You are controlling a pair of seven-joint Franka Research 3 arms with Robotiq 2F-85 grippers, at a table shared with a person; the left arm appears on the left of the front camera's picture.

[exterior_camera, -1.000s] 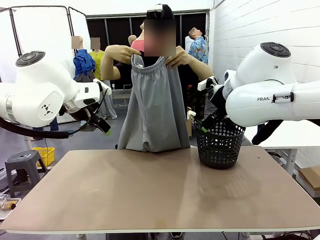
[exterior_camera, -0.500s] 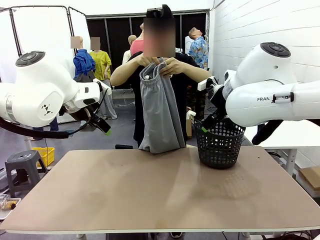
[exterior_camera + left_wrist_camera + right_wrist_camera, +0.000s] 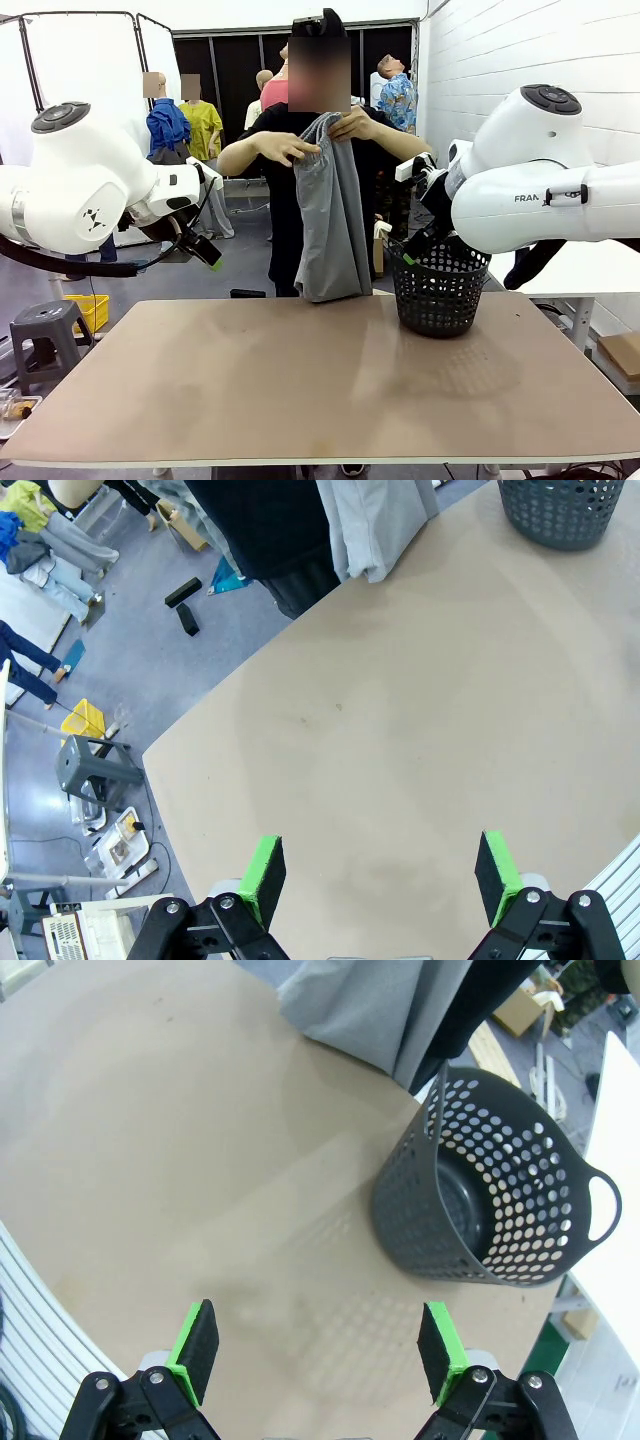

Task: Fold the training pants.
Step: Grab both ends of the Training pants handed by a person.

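You had soft matt grey jersey in the training pants (image 3: pixel 333 215) at upper centre, a perforated dark plastic basket (image 3: pixel 438 290) at right, and a smooth matt tan table (image 3: pixel 300 380) below.

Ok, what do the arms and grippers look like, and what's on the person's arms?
The left arm and right arm are rounded white shells with dark grey round joint caps; grey lettering on the right, a black cable under the left. The left gripper and right gripper are black linkages with green pads. The person's sleeve is short and black.
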